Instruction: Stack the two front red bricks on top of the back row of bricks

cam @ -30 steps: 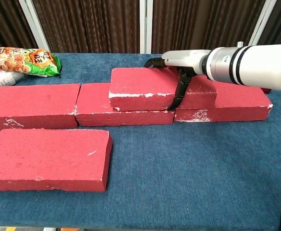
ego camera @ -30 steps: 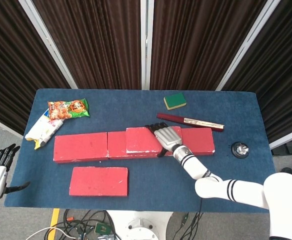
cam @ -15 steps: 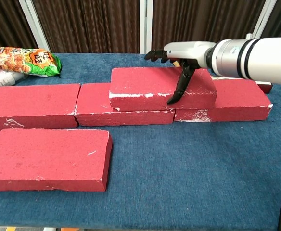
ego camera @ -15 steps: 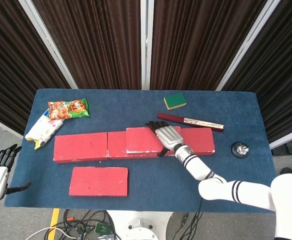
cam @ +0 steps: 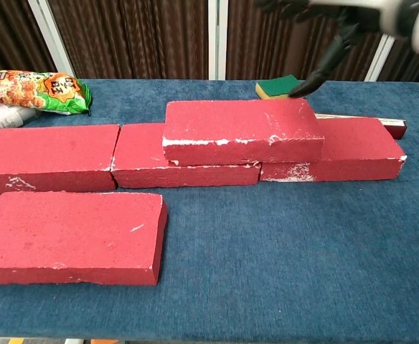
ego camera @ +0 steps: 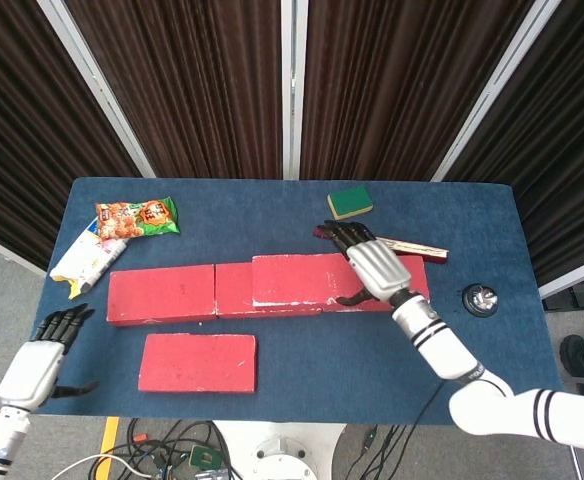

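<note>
My right hand [ego camera: 375, 270] hangs above the right end of the stacked brick [ego camera: 305, 278], holding nothing, fingers spread and slightly curled, clear of the brick's top. My left hand [ego camera: 40, 355] hangs over the table's near-left corner, fingers apart and empty.

The table [ego camera: 472, 215] wears a dark blue felt-like cloth; behind it hang dark brown pleated curtains [ego camera: 192, 80] split by pale frame bars, and grey floor shows at the sides.

The back row of bricks [ego camera: 162, 294] runs left to right across the middle, three long slabs end to end. The stacked brick lies flat across the seam between the middle and right ones. The remaining front brick [ego camera: 198, 361] lies alone near the front edge, left of centre, just in front of the row.

The head view alone gives me the left hand and a small metal bell [ego camera: 479, 299] at the right; a white tube [ego camera: 87, 258] lies beside the snack bag [ego camera: 136, 217]. The chest view catches only part of my right hand and arm at its top edge, but shows the bricks' chipped white edges and grainy faces. A green-and-yellow sponge [cam: 280, 87] and a flat wooden stick [ego camera: 407, 245] sit behind the row.
</note>
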Available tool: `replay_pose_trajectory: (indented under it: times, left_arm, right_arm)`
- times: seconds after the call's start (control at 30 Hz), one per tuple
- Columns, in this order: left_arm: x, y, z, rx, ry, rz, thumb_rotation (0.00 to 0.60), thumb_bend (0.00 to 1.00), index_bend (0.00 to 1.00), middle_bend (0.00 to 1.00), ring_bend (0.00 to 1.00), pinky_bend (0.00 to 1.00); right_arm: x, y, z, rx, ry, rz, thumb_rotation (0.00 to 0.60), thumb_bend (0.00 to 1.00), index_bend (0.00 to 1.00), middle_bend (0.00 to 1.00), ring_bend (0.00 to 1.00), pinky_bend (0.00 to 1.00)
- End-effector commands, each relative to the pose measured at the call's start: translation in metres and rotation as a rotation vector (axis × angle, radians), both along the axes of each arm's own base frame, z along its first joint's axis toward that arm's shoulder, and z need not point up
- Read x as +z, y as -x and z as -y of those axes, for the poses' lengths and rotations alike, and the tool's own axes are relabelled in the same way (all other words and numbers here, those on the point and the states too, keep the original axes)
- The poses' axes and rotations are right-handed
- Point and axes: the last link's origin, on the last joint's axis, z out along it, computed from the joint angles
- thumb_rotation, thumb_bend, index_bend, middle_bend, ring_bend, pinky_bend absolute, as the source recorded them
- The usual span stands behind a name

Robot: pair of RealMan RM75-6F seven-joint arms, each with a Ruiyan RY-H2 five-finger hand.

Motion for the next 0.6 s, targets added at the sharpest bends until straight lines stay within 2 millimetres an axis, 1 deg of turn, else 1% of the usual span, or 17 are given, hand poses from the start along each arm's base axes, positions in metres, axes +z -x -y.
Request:
replay_pose_trajectory:
  times: [0.03,0.17,0.3,0.4,0.5,0.6]
  left_arm:
    - [-0.024,-0.022,-0.002,-0.047,0.098,0.014,0.600,0.00,0.03,0.00,0.00,0.00]
    - [-0.049,-0.045,-0.004,-0.108,0.201,0.019,0.600,0.00,0.02,0.00,0.00,0.00]
    - [-0.070,-0.064,-0.010,-0.126,0.294,0.029,0.600,0.00,0.01,0.00,0.00,0.00]
    - [-0.079,-0.078,-0.016,-0.143,0.299,0.022,0.600,0.00,0.01,0.00,0.00,0.00]
    - [-0.088,-0.090,-0.018,-0.151,0.299,0.020,0.600,0.00,0.01,0.00,0.00,0.00]
    - [-0.104,-0.101,-0.019,-0.146,0.317,0.015,0.600,0.00,0.01,0.00,0.00,0.00]
  right_arm:
    - [0.018,0.011,-0.003,-0.019,0.034,0.022,0.600,0.00,0.00,0.00,0.00,0.00]
    - [0.035,0.023,-0.002,-0.046,0.063,0.037,0.600,0.00,0.00,0.00,0.00,0.00]
    - [0.047,0.033,-0.002,-0.065,0.083,0.048,0.600,0.00,0.00,0.00,0.00,0.00]
    - [0.055,0.039,-0.003,-0.077,0.095,0.057,0.600,0.00,0.00,0.00,0.00,0.00]
    - [0.060,0.045,-0.005,-0.085,0.104,0.067,0.600,0.00,0.00,0.00,0.00,0.00]
    - [0.063,0.049,-0.006,-0.091,0.110,0.074,0.600,0.00,0.00,0.00,0.00,0.00]
